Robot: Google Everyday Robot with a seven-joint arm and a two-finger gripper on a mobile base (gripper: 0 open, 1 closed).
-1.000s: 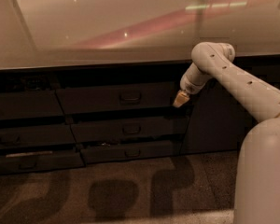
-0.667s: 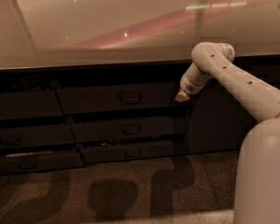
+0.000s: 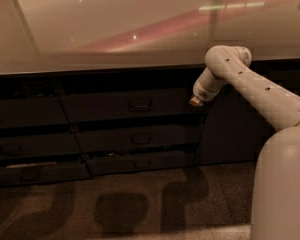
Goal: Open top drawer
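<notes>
Jaws beside top drawer (image 3: 105, 108) — contents hidden.

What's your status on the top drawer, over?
Gripper at top drawer right end, off the handle. Drawer looks shut. Nothing blocking the handle.

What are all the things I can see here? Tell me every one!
counter top: one, pale and shiny, across the top.
top drawer: one, dark grey-brown, under the counter, middle stack.
loop handle: one, dark, centred on the top drawer.
shallower drawers: two, dark, below the top drawer.
left drawers: three, dark, left stack.
cabinet door: one, dark, right of the drawers.
floor: one, brown with shadows, at the bottom.
arm: one, white, reaching in from the right.
end effector: one, pale, at the top drawer's right end, right of the handle.
</notes>
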